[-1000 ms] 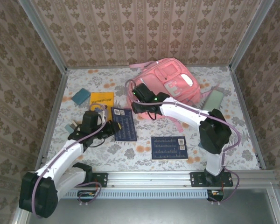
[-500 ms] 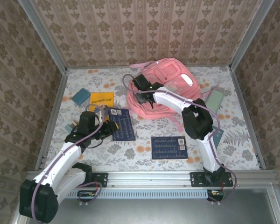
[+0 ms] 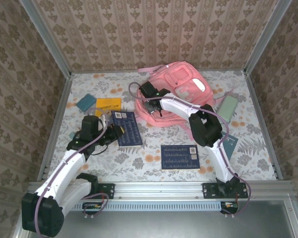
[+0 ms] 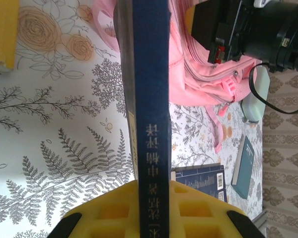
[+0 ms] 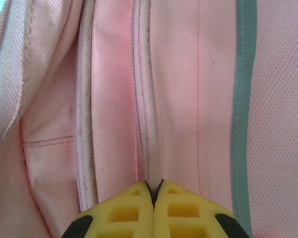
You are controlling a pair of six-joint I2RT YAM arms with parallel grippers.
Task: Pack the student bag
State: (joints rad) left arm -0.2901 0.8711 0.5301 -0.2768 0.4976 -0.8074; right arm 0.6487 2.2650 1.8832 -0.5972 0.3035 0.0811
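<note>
Nearest the arms, a dark blue book (image 3: 179,156) lies flat on the flowered table (image 3: 124,166), and a teal book (image 3: 232,144) sits to its right, partly hidden by the right arm. A little farther out, the left gripper (image 3: 119,131) holds a second blue book (image 3: 131,130). In the left wrist view its yellow pads (image 4: 114,210) clamp the book's spine from both sides, and the far end of the book points toward the backpack. Beyond that lie a yellow book (image 3: 108,104) and a small teal pad (image 3: 87,102). The pink backpack (image 3: 181,89) lies at the far middle of the table, near the back wall, with a pale green case (image 3: 227,107) beside it on the right. The right gripper (image 3: 151,105) rests on the backpack's near left edge, its pads (image 5: 174,203) pinched narrowly together on a zip seam.
</note>
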